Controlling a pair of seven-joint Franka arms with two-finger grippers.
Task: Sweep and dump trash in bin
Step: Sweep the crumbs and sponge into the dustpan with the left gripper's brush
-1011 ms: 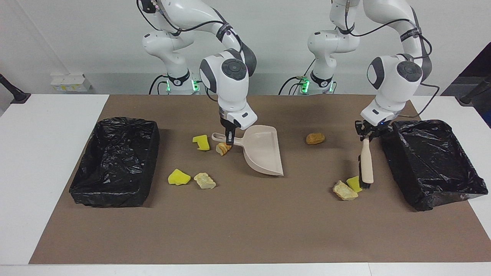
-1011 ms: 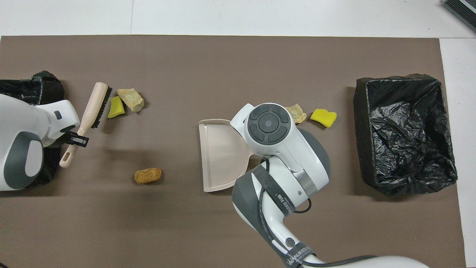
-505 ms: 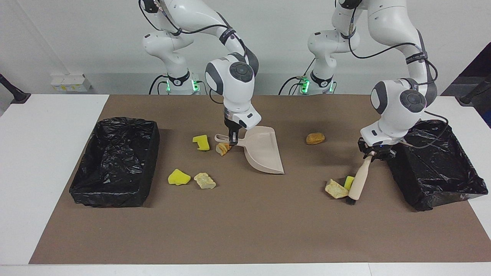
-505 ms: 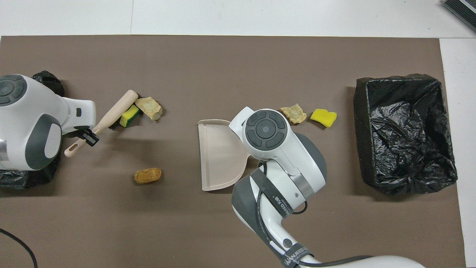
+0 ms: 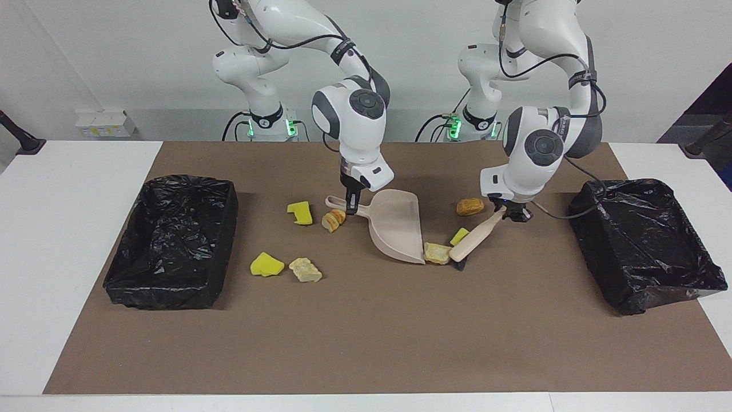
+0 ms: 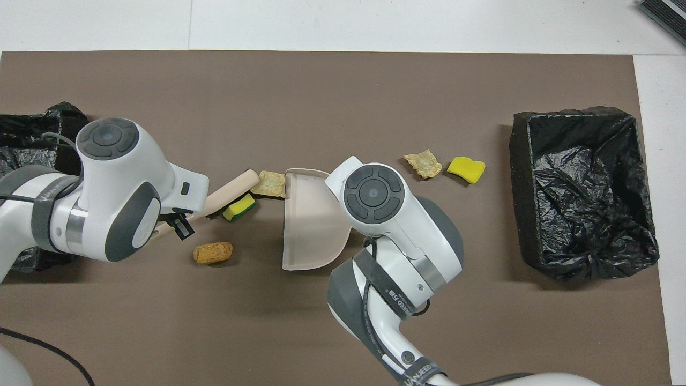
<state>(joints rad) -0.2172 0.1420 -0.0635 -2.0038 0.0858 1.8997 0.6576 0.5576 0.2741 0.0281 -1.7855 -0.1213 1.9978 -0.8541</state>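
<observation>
Beige brush pinched by left gripper, its bristles below against two trash scraps at dustpan lip; right gripper clamps dustpan handle.

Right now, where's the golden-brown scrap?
The golden-brown scrap lies alone on the brown mat, nearer the robots than the brush, between the dustpan and the left arm's bin.
</observation>
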